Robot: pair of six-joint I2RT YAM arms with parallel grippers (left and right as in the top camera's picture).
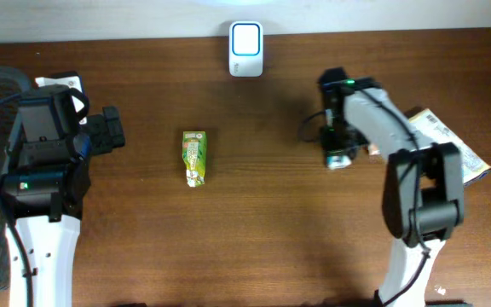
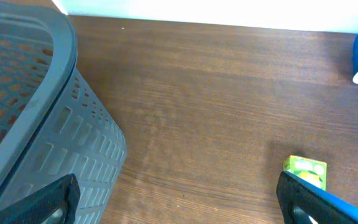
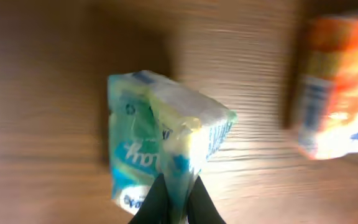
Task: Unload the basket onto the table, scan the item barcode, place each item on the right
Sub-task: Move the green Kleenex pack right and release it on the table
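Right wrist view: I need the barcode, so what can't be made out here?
- Blue-and-white soft packet: motion-blurred, print unreadable, no barcode discernible; the shut right gripper covers its lower edge.
- Orange-and-white packet: blurred, cut off by the right edge.

Bare bench (image 1: 262,213) lies open between the green carton (image 1: 195,157) and my right gripper (image 1: 339,159), which pinches a teal packet (image 3: 160,137), and on up to the scanner (image 1: 245,49). The grey basket (image 2: 30,112) crowds my left gripper (image 1: 112,132) on its outer side. An orange packet (image 3: 337,93) sits just beside my right.
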